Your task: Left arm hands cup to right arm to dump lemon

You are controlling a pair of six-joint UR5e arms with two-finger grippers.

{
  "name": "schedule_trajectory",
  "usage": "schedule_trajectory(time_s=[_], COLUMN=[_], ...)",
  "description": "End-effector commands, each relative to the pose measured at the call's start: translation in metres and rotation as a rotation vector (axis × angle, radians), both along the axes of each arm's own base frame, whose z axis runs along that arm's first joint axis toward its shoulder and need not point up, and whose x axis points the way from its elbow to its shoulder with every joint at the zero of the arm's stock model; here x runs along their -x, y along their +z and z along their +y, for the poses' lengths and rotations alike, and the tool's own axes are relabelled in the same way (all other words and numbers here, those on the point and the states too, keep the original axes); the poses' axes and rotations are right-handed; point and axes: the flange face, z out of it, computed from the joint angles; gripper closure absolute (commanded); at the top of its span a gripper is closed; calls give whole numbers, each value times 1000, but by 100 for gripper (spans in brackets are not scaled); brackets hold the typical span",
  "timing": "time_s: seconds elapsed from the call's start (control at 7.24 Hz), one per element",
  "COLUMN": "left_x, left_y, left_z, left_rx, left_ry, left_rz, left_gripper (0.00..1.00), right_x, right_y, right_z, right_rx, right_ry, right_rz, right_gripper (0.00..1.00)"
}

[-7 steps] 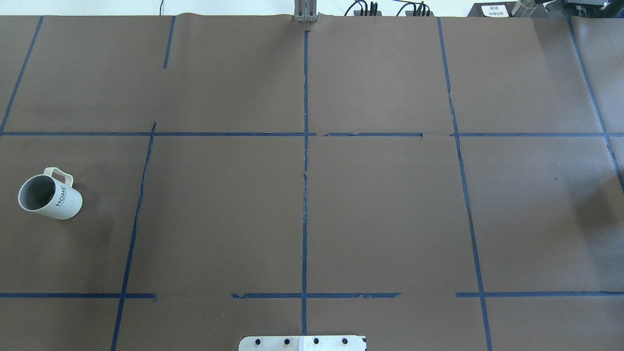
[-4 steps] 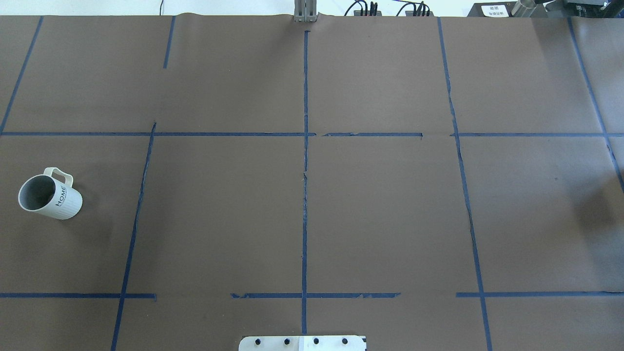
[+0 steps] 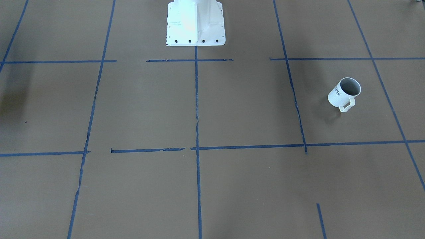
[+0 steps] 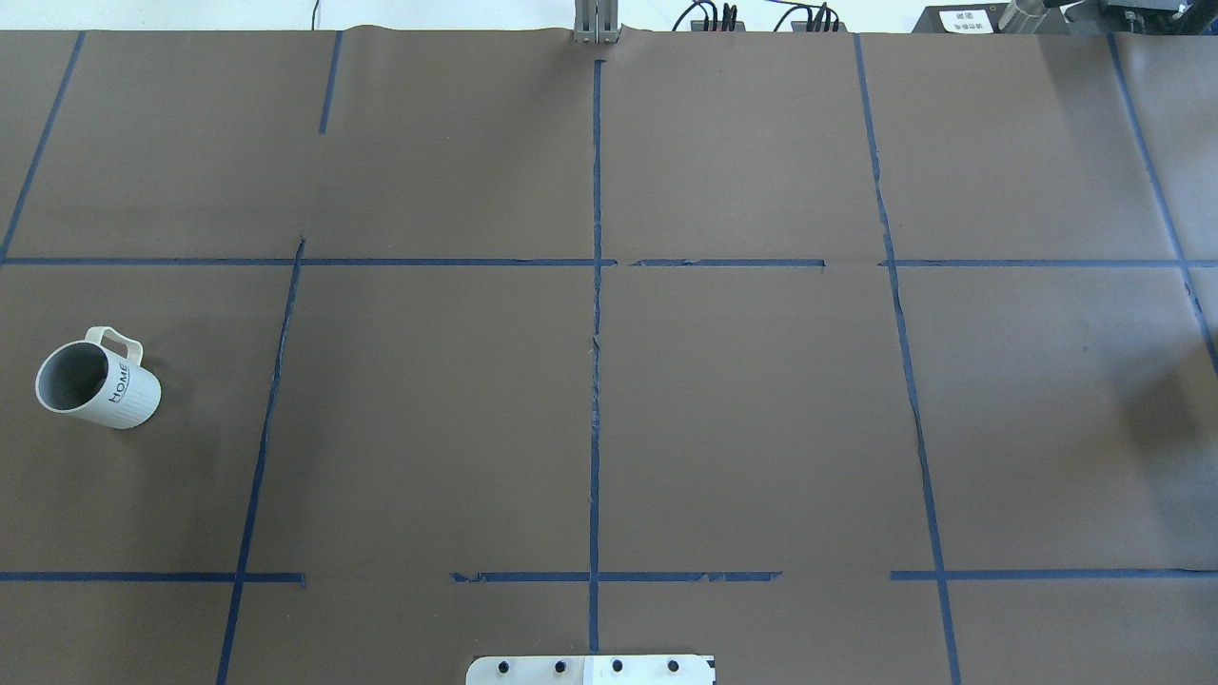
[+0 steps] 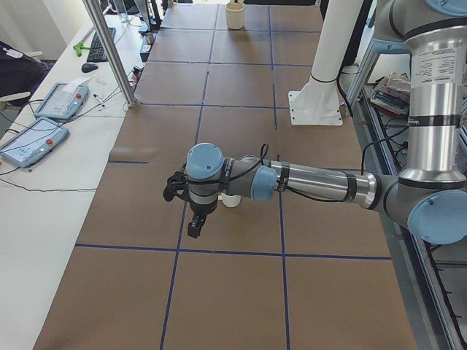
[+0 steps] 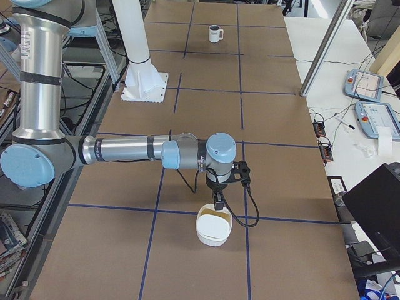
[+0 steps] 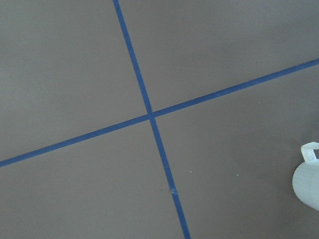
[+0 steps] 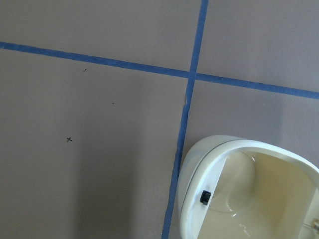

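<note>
The cup (image 4: pixel 95 381), a white ribbed mug with "HOME" lettering, stands upright at the table's left side, its handle away from the robot. It also shows in the front view (image 3: pixel 344 93) and far off in the right side view (image 6: pixel 214 33). No lemon shows; the cup's inside looks grey. The left gripper (image 5: pixel 195 226) hangs above the table just beside the cup (image 5: pixel 231 201); the left wrist view catches only the cup's edge (image 7: pixel 306 181). The right gripper (image 6: pixel 217 201) hangs over a white basin. I cannot tell whether either gripper is open or shut.
A white basin (image 6: pixel 214 226) with a cream inside sits at the table's right end, also in the right wrist view (image 8: pixel 239 189). The robot's white base (image 3: pixel 195 21) stands at the near middle. Blue tape lines (image 4: pixel 596 333) grid the brown table.
</note>
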Motion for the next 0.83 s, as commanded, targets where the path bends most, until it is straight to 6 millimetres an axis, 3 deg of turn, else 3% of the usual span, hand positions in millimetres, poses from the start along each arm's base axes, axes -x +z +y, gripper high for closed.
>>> schedule_trajectory(time_s=[0.0,0.28,0.41,0.69], left_x=[-66,-126,-156,-191], left_y=[-6,-15,-6,-3], left_z=[-1,11,28,38], left_rx=[70,144,152,155], left_ry=[-52,-130,-171,-194], left_rz=[53,107,82,63], left_gripper=[0,0,0,0], right_x=[0,0,0,0], right_y=[1,-2,-2,-2], right_z=[0,0,0,0], right_rx=[1,1,1,1], right_ry=[0,4,4,4], right_rz=[-2,-3,-3,-5], right_gripper=[0,0,0,0])
